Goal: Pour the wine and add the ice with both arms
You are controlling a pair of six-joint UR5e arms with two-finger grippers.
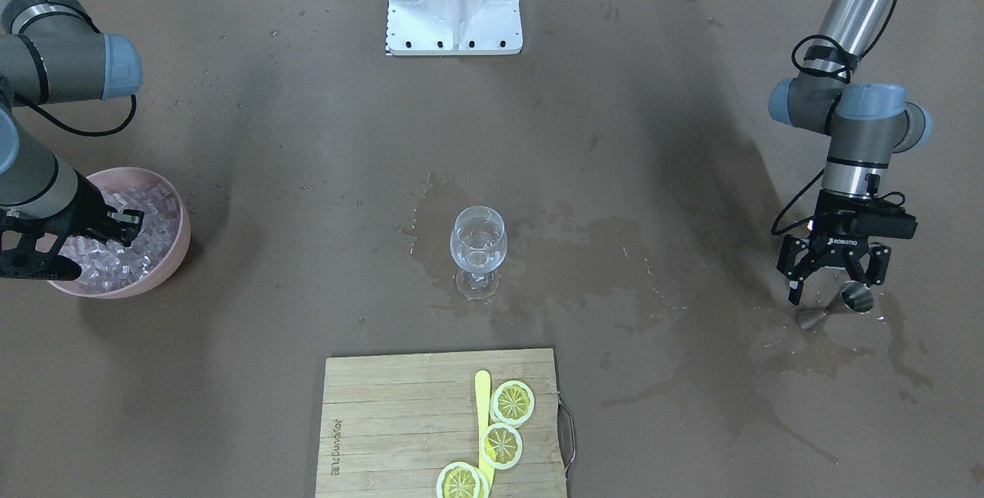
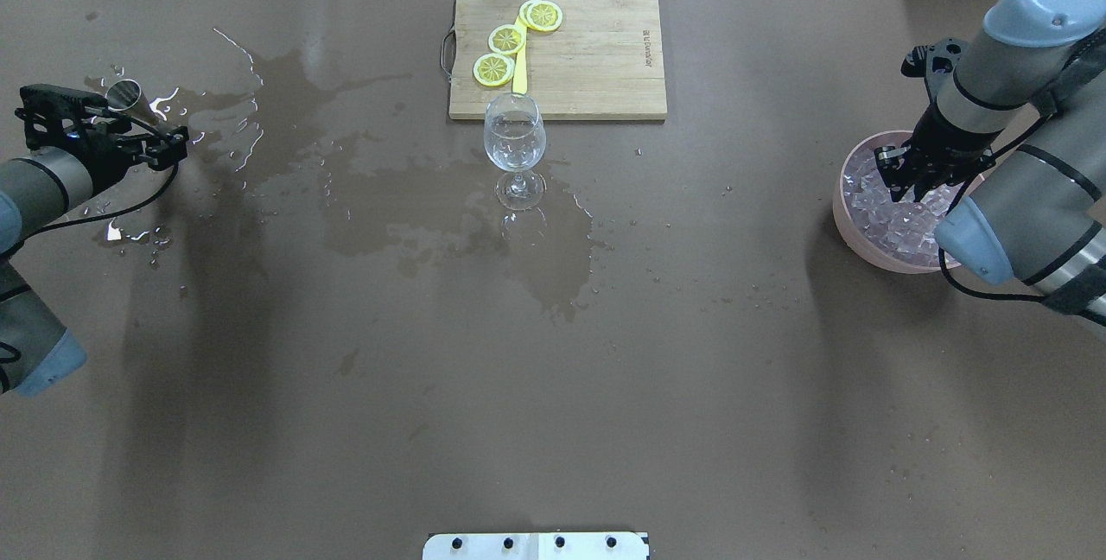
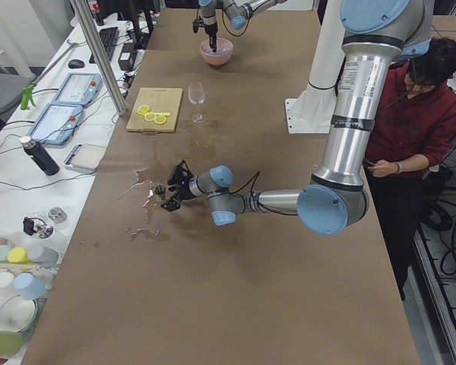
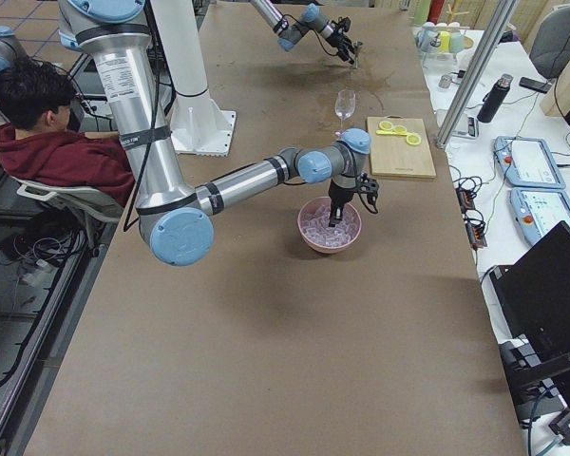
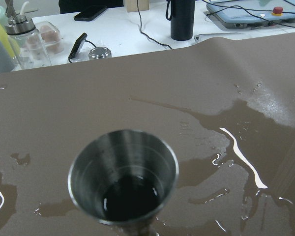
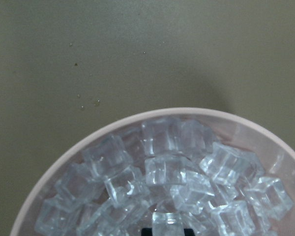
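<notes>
**Desk (image 2: 553, 422).** Dark spill stains are spreading from my left end to the middle.

**Arms.** My left arm (image 2: 34, 188) is reaching towards the far-left corner. My right arm (image 2: 1020, 197) is bending over the right end. I am judging the pour as still to come and the icing as only beginning.

**Pink bowl (image 2: 845, 227).** It is sitting close to the right end. My right pincer (image 2: 907, 187) is dipping into it, tips among the cubes. The fingers are gripping a cube.

**Stemmed glass (image 1: 478, 240).** It is standing upright at mid-desk, towards the far edge, well apart from both pincers. No cube is showing inside it, so every cube is yet to be carried across.

**Metal jigger (image 5: 124, 162).** It is resting near the far-left corner, under my left pincer (image 1: 836, 290). The fingers are splaying wide on either side and gripping nothing. Its inside is looking dark, so I cannot tell what is in it.

**Ice (image 6: 162, 172).** Many small glassy cubes are lying heaped in the bowl, edges catching the light.

**Wine (image 1: 478, 253).** No wine is showing in the glass's bowl.
</notes>
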